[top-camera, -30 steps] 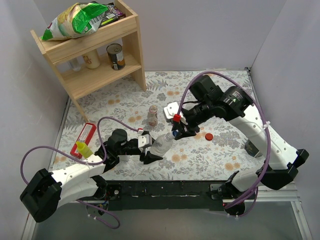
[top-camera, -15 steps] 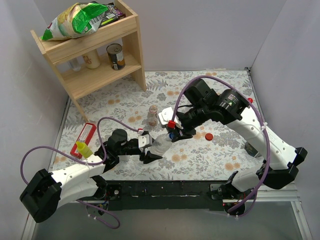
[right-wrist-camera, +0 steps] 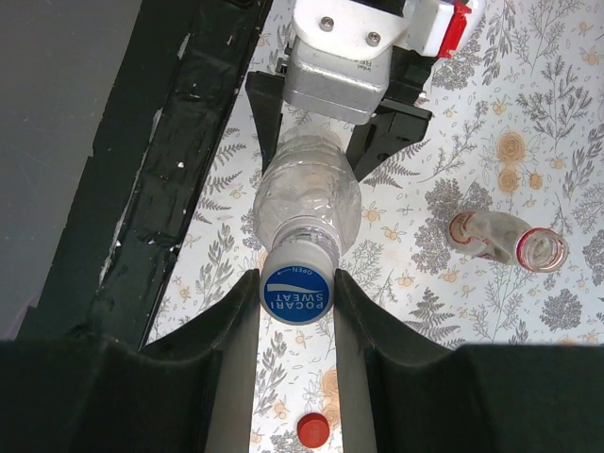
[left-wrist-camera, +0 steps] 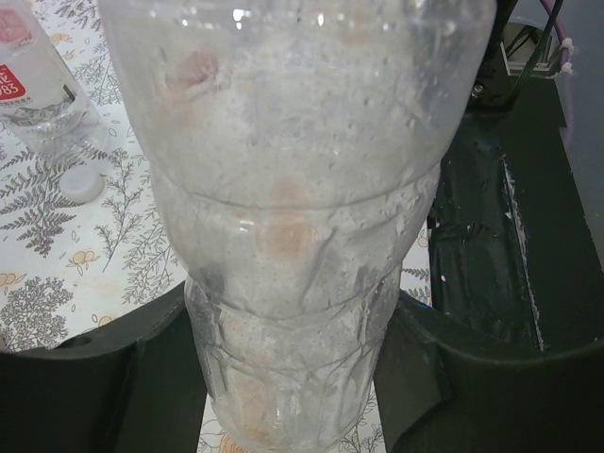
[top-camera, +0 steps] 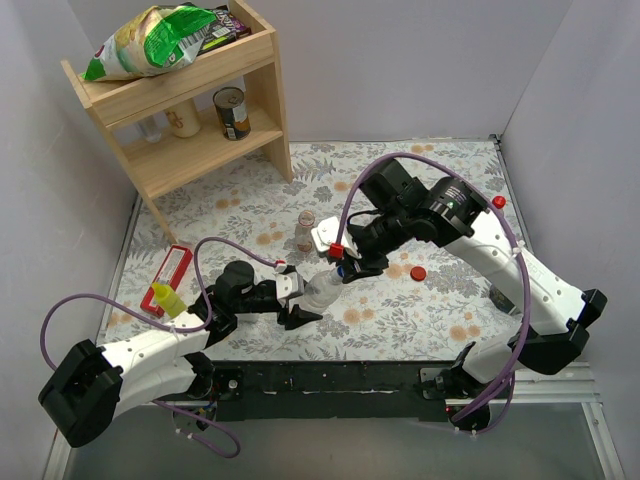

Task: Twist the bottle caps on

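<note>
My left gripper (top-camera: 297, 300) is shut on the lower body of a clear bottle (top-camera: 322, 290) and holds it tilted above the table; the bottle fills the left wrist view (left-wrist-camera: 293, 189). A blue cap (right-wrist-camera: 298, 294) sits on its neck. My right gripper (top-camera: 345, 268) is shut on that blue cap, one finger on each side. A second clear bottle (top-camera: 305, 232) with a red-and-white label stands uncapped behind them; it also shows in the right wrist view (right-wrist-camera: 505, 241). A loose red cap (top-camera: 418, 272) lies on the cloth to the right.
A wooden shelf (top-camera: 200, 110) with a can and snack bags stands at the back left. A yellow bottle (top-camera: 168, 298) and a red box (top-camera: 172, 268) lie at the left edge. Another small red round thing (top-camera: 498, 202) lies near the right wall.
My right arm has moved only slightly and its gripper has stayed on the blue cap. The left gripper and the bottle have stayed almost still.
</note>
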